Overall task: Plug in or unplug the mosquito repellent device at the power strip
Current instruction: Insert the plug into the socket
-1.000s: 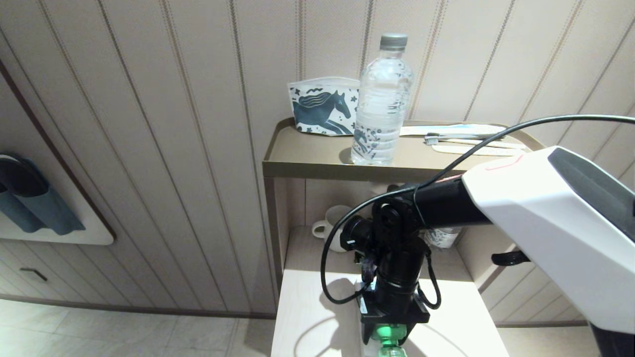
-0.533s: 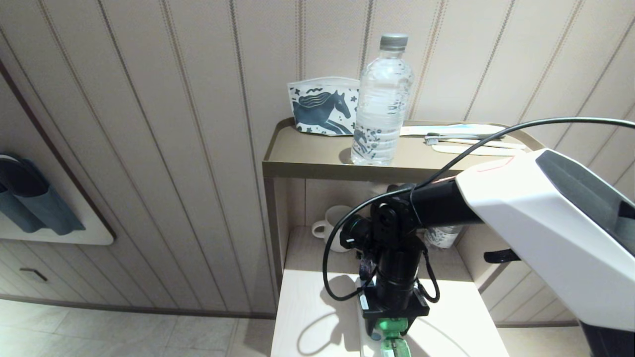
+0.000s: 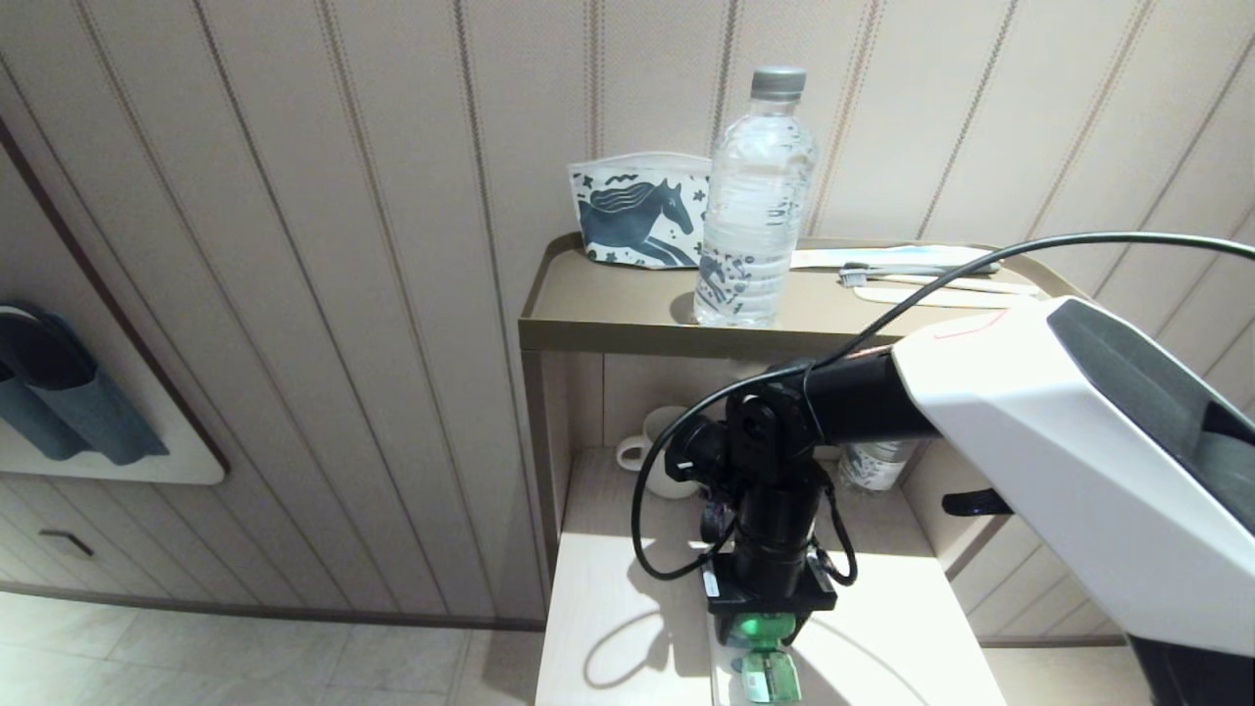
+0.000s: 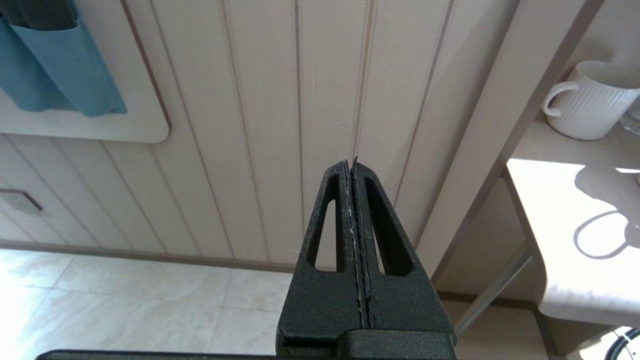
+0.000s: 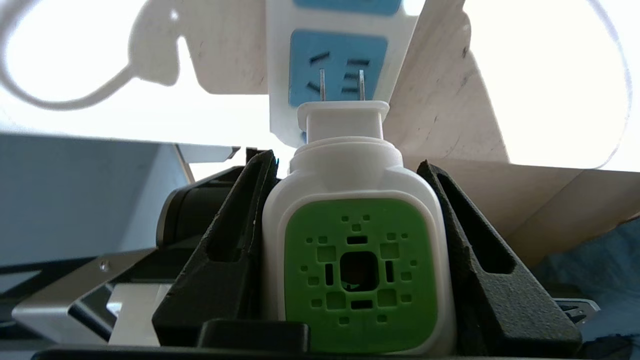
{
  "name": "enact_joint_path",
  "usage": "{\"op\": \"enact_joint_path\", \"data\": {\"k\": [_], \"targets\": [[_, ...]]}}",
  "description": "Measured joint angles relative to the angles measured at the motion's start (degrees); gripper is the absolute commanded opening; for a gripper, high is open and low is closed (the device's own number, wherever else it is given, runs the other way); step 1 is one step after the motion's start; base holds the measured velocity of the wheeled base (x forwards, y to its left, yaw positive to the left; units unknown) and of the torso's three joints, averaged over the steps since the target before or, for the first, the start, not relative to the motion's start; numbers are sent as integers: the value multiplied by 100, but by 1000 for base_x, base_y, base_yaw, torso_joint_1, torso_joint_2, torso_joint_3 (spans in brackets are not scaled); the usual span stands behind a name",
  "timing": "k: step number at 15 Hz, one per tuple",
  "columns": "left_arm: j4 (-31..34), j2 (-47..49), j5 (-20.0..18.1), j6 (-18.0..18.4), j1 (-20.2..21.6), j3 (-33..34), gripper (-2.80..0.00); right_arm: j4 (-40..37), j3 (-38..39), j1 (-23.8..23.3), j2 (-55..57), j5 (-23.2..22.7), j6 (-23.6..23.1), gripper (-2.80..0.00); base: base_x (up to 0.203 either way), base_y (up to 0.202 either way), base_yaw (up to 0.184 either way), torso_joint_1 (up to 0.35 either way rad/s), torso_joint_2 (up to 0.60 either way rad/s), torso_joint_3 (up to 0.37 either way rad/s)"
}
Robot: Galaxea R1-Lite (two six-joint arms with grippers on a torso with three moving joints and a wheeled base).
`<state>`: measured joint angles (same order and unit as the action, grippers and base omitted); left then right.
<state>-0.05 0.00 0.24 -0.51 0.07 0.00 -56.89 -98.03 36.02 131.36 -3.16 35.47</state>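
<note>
Your right gripper (image 5: 357, 260) is clamped on the device (image 5: 357, 250), one finger on each flank of its white body, green face toward the wrist camera. In the head view the device (image 3: 763, 655) hangs under the wrist over the near edge of the low table (image 3: 608, 608), right above the strip (image 5: 345, 45).

The two prongs (image 5: 341, 85) are bare and point at a blue socket (image 5: 337, 70) on the strip. Whether their tips touch the slots, you cannot tell. So the step in hand is the plug itself, prongs out of the socket; which way the task runs, the view alone does not settle.

If you are plugging in, line both prongs over the paired slots and push straight along them, no twist. The strip lies loose, so it may slide.

Your left gripper (image 4: 354, 165) is parked to the left, beside the table, fingers pressed together, empty.
</note>
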Motion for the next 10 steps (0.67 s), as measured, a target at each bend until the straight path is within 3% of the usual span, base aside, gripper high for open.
{"op": "enact_joint_path", "data": {"k": [10], "targets": [[5, 0, -3, 2, 0, 0, -280, 6, -299, -134, 223, 40, 46, -280, 0, 0, 0, 0, 0, 0]]}}
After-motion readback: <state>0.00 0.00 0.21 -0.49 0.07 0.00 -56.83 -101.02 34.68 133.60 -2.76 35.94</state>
